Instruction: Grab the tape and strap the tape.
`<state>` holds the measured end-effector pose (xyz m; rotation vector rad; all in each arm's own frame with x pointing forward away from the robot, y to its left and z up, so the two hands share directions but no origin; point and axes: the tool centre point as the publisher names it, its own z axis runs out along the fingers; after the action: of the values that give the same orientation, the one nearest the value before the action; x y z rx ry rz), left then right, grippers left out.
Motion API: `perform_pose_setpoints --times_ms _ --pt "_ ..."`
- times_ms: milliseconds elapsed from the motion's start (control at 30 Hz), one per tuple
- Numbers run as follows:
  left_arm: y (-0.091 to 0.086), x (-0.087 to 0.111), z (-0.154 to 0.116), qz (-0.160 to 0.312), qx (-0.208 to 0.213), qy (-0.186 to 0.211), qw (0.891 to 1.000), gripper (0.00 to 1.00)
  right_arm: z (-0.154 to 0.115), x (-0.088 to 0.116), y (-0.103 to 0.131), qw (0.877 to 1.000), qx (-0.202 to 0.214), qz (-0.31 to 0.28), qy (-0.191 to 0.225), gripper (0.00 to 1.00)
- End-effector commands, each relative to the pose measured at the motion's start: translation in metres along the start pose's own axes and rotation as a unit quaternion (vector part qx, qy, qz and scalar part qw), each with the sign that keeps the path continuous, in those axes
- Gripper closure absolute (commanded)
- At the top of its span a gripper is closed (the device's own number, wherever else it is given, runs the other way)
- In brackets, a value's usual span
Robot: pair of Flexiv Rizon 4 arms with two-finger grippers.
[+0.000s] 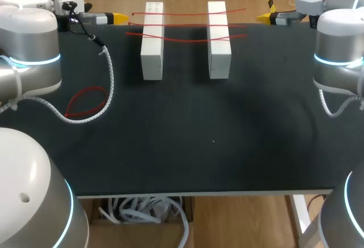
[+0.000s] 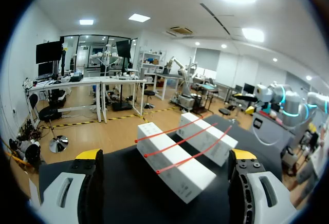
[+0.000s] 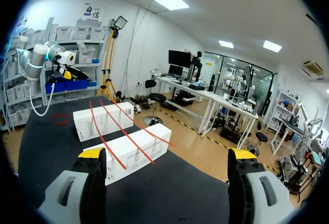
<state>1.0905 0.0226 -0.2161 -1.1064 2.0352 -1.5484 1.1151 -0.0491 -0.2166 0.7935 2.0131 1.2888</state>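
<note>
Black table (image 1: 187, 145) carries two long white blocks standing parallel. The left white block (image 1: 152, 43) serves as the reference here, and the right white block (image 1: 219, 40) stands just beside it with a gap of bare table between them. Three red tape strips (image 1: 187, 40) lie across the tops of both blocks, spanning the gap, with their ends overhanging the outer sides. They are spaced apart along the far half of the reference block, and the nearest strip sags slightly over the gap. A further piece of red tape, a loose loop (image 1: 90, 89), lies flat on the table well to the left of the reference block and nearer the robot. The left arm's white coiled cable (image 1: 110, 77) runs along the loop's block-facing side and curves around its near end. The left gripper (image 1: 114, 17) hangs at the table's far edge, left of the reference block. Its wrist view shows the fingers spread wide with nothing between them. The right gripper (image 1: 266, 16) hangs at the far edge beyond the right white block. It is likewise spread and empty, clear of the strips.
</note>
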Motion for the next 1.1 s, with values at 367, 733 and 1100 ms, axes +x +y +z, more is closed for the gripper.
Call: perform_pose_setpoints --times_ms 367,733,1100 --pt "0.001 0.000 0.000 0.000 0.003 0.000 1.000 0.00 0.000 0.000 0.000 1.000 0.000 0.000 0.000 0.00" --pt "0.001 0.000 0.000 0.000 0.003 0.000 1.000 0.00 0.000 0.000 0.000 1.000 0.000 0.000 0.000 0.00" --pt "0.025 0.001 0.004 0.112 -0.071 0.090 0.987 0.00 0.000 0.000 0.000 1.000 0.000 0.000 0.000 0.00"
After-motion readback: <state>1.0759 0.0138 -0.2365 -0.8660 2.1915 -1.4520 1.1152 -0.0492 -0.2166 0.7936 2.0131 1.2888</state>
